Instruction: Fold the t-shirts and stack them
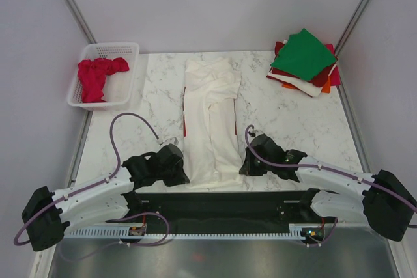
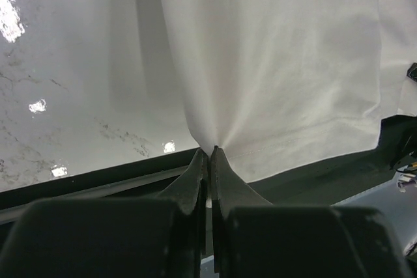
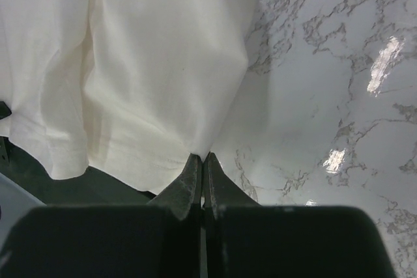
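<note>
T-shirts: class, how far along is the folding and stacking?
Done: a folded pile, far right. In hand: the cream-white t-shirt, narrowed lengthwise, left gripper and right gripper pinching its near hem. Left: folding it across, stacking it, then the red t-shirt in the basket.

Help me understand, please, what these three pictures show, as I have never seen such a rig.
This is a robot: a left arm and a right arm, bolted at the near edge of a marble table. The wide picture is taken from above and behind them. The other two come from a camera on each wrist, looking along the fingers. A white shirt, folded into a long strip, lies in the middle. The left end effector and the right end effector are each shut on a near corner of its hem. At the far left a basket holds a crumpled red shirt. At the far right sits a stack of folded shirts, with a green shirt on top.
</note>
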You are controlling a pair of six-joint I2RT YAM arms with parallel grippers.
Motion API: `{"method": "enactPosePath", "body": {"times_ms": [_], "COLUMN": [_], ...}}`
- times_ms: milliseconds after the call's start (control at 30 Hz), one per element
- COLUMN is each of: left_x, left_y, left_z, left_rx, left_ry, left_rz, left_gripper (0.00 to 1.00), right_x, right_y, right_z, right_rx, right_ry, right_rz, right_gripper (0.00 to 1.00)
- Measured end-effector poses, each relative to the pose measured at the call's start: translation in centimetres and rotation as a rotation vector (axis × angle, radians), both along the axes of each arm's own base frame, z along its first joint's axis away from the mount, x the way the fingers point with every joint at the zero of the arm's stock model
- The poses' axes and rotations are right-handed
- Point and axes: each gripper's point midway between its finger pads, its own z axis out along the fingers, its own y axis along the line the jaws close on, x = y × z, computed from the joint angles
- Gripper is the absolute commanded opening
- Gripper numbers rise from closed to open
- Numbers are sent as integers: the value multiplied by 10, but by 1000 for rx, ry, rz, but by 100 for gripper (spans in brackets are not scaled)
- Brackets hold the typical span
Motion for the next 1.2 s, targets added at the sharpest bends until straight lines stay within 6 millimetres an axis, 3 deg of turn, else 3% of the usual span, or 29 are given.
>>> {"method": "enactPosePath", "body": {"times_ms": [133, 267, 500, 633, 767, 933, 1200], "left_x": [-4, -3, 14, 27, 44, 82, 160], "left_y": [2, -1, -5, -6, -1, 2, 13], "left_z": [-1, 12, 87, 106, 107, 102, 95], "left_rx": [11, 1, 30, 93, 181, 276, 345], "left_ry": [9, 0, -71, -105, -102, -87, -73], "left_rz": [-12, -13, -19, -33, -29, -1, 42], "left_gripper": [2, 2, 2, 4, 4, 2, 2], "right_x": [2, 13, 41, 57, 76, 112, 168], "right_y": [3, 9, 19, 26, 30, 31, 23], "right_z": [11, 38, 101, 123, 130, 129, 102], "right_rx": [1, 18, 38, 24, -38, -129, -219], "right_ry": [-22, -90, -231, -279, -303, -308, -244], "right_rz": [10, 14, 1, -4, -16, -41, -76], "right_gripper": [0, 0, 0, 0, 0, 0, 0]}}
